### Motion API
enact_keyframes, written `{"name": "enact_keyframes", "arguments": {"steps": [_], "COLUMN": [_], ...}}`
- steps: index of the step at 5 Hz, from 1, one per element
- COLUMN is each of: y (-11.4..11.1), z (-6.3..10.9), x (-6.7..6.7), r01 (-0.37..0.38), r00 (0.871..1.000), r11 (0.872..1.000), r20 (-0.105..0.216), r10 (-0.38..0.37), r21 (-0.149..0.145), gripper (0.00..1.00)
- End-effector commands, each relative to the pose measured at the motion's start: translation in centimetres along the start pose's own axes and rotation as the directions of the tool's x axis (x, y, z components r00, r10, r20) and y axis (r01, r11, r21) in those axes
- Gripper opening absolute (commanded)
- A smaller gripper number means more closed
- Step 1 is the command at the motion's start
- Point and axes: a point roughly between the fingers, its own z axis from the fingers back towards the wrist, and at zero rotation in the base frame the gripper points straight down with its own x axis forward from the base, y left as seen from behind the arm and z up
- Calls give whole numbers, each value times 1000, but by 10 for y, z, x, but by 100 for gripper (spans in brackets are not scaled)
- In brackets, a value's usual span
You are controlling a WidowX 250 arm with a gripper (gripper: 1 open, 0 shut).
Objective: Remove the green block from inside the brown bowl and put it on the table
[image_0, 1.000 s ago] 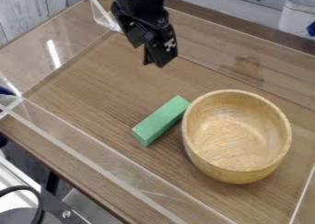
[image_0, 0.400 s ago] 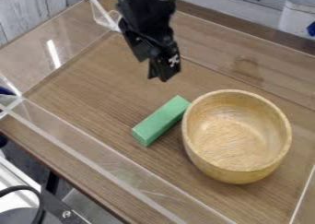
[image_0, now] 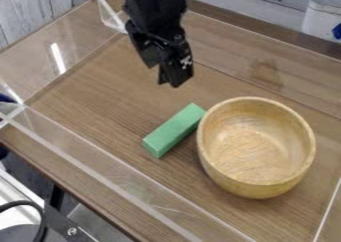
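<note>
The green block [image_0: 174, 129] lies flat on the table [image_0: 107, 97], just left of the brown bowl [image_0: 256, 145] and close to its rim. The bowl's inside shows bare wood grain with nothing in it. My gripper [image_0: 172, 72] hangs above the table behind the block, apart from it, its dark fingers pointing down. The jaws stand open with nothing between them.
Low clear acrylic walls [image_0: 80, 161] border the tabletop on the left and front. A white object [image_0: 320, 17] sits at the back right corner beyond the wall.
The gripper dropped lower and a little toward the block, then eased back up slightly. Block and bowl have not moved.
</note>
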Motion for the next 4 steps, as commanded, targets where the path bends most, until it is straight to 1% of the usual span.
{"name": "enact_keyframes", "arguments": {"steps": [1,3,4], "y": [4,5,3], "z": [14,6,-3], "x": [8,4,3], "r01": [1,-9,11], "r00": [999,1000,999], "r11": [1000,1000,998], "r20": [33,-27,-32], "r10": [-2,8,-12], "r21": [18,-20,-54], "gripper": [100,100,0]}}
